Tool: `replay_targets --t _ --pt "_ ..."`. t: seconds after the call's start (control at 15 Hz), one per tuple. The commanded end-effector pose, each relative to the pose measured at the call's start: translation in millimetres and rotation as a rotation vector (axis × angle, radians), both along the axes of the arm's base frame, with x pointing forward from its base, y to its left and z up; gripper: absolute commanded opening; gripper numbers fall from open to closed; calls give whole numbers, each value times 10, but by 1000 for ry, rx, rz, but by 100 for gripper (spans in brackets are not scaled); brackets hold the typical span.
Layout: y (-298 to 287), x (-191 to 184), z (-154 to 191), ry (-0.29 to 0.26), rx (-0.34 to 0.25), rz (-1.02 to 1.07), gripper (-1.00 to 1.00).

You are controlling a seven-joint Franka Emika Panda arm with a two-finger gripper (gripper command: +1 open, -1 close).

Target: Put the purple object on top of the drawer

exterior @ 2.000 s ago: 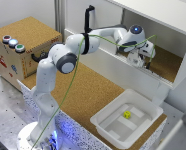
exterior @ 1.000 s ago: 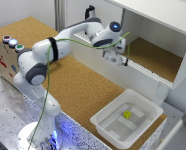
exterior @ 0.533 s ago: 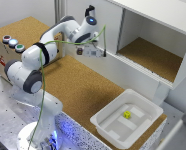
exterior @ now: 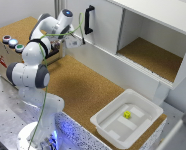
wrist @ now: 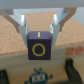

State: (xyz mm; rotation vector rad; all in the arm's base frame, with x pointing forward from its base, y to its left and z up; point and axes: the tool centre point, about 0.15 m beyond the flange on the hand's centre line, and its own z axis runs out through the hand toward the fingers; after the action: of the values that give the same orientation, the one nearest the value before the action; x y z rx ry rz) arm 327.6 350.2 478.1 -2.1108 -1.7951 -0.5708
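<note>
Exterior view first: Panda arm is folded back on itself, with its wrist end reaching toward the drawer at the exterior view's left. That drawer is the tan box with a cork top and three round buttons along its near edge (red, blue, green by the look of it). The gripper sits in front of the drawer's right end, mostly hidden behind the arm's own links, so from here I can't really make out the jaws or what's in them. Behind it is a big white cabinet with a black handle on its door and an open compartment lined in cork. Down at the exterior view's right, a white tray sits on the cork desk, with a little yellow object inside it, well apart from the arm.

Wrist view is way more useful. The purple object is a cube with a yellow ring on the face toward the camera, and it fills the middle of the shot. The jaws are clamped on it, one finger pressed to each side near its top edge. Under the cube you can see cork, and past that a tan edge with a bit of red print, but it's blurry. The cube is hanging well above the surface.
</note>
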Motion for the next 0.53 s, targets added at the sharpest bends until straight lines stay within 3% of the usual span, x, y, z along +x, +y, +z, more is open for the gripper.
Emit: replay_targets --t 0.0,0.13,0.47 --pt "938 53 113 11 64 176 -100" --pt "1159 -76 13 42 103 269 -100" --pt "1563 -260 -315 42 110 316 -100"
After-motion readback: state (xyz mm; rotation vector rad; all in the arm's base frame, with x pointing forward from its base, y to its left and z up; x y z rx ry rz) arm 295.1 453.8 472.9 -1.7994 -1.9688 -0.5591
